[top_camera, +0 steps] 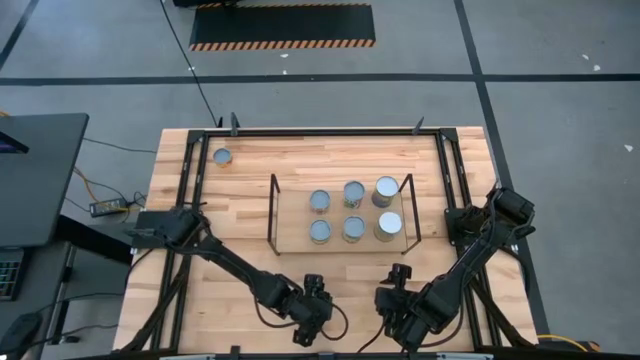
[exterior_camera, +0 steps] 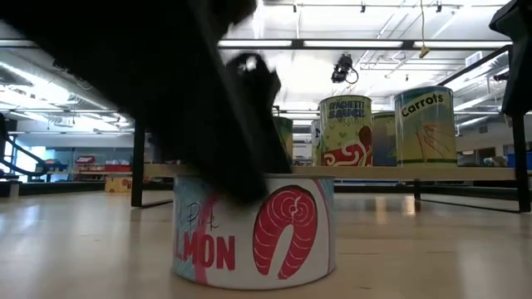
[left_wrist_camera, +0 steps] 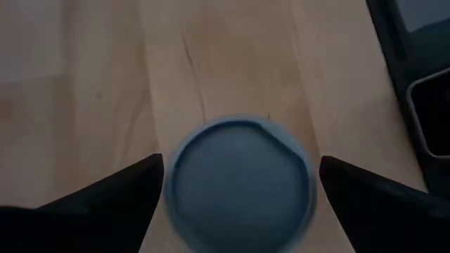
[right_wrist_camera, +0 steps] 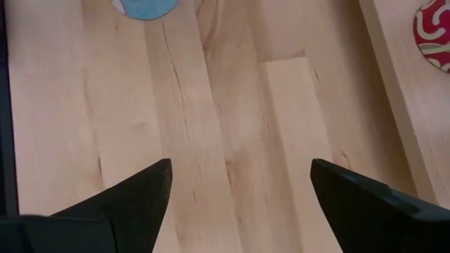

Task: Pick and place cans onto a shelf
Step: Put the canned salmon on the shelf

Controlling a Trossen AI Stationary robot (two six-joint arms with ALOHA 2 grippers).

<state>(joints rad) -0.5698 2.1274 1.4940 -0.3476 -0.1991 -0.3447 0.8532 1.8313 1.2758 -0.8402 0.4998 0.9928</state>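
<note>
A salmon-labelled can [exterior_camera: 253,237] stands upright on the table near its front edge. Its grey round top [left_wrist_camera: 239,183] shows between the fingers of my left gripper [left_wrist_camera: 241,165], which is open and points down over it [top_camera: 314,288], one finger on either side. My right gripper [top_camera: 400,272] is open and empty over bare wood [right_wrist_camera: 241,165], just in front of the shelf. The shelf [top_camera: 295,235] holds several upright cans [top_camera: 352,212]. Another can [top_camera: 222,157] stands at the table's far left. My left gripper comes at the salmon can from above, its fingers [left_wrist_camera: 133,186] close beside the can's round wall. Whether they touch it, I cannot tell. The can stands with its base on the table.
Black wire frames [top_camera: 273,212] stand at the shelf's two short ends. The table's black frame rails [top_camera: 185,190] run along its left, right and far sides. Spaghetti [exterior_camera: 346,131] and carrots [exterior_camera: 426,124] cans face the front. Bare wood lies between the shelf and the front edge.
</note>
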